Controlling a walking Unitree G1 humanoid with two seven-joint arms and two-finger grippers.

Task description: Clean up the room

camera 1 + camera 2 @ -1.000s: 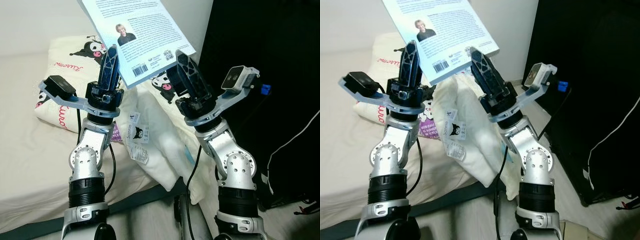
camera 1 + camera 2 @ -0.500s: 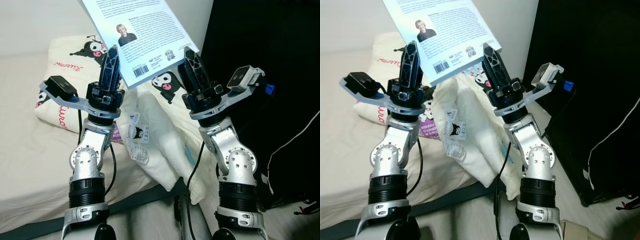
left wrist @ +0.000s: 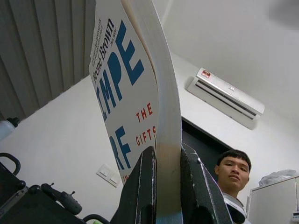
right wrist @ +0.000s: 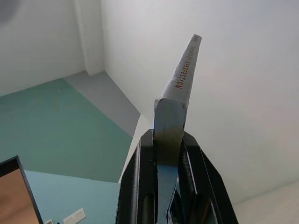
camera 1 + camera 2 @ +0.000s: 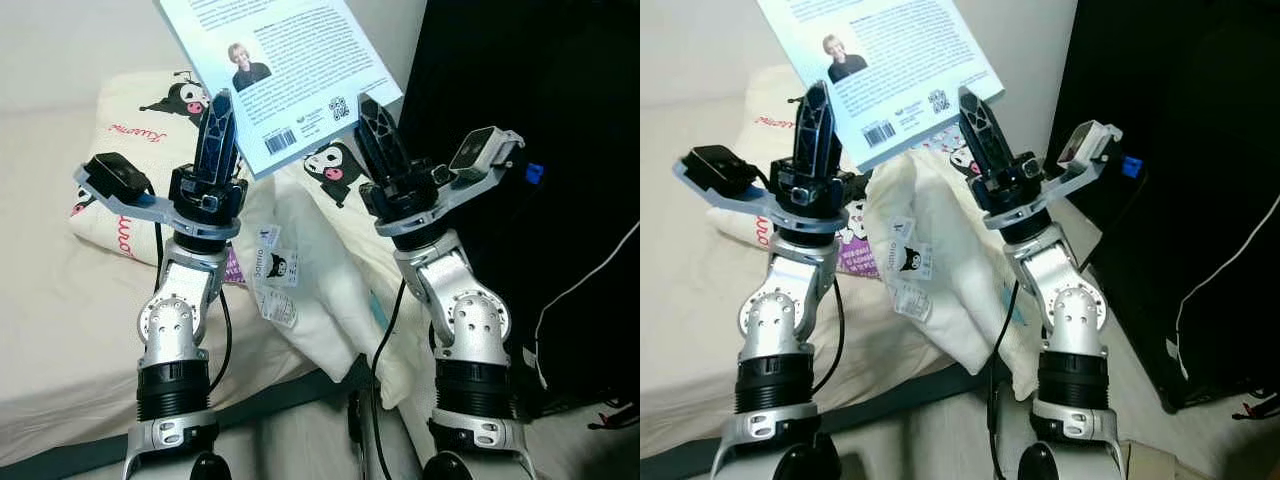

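Observation:
A light-blue paperback book (image 5: 275,70) is held up in front of me, back cover with an author photo and barcode facing me. My left gripper (image 5: 218,105) is shut on its left edge near the barcode; in the left wrist view the fingers (image 3: 140,186) clamp that edge, with blue and red cover lettering above. My right gripper (image 5: 368,110) is shut on the book's lower right corner. The right wrist view looks along the book's spine (image 4: 180,79), pinched between the gripper (image 4: 168,134) fingers.
Below lies a bed (image 5: 50,300) with a cartoon-print pillow (image 5: 130,130) and a crumpled white pillowcase (image 5: 320,290) carrying a tag. A black cabinet (image 5: 540,120) stands at the right, with a white cable (image 5: 580,280). A person (image 3: 233,170) stands under an air conditioner (image 3: 224,91).
My right gripper has stayed nearly in place at the book's lower right corner. The left gripper has kept its hold; the book has tilted slightly.

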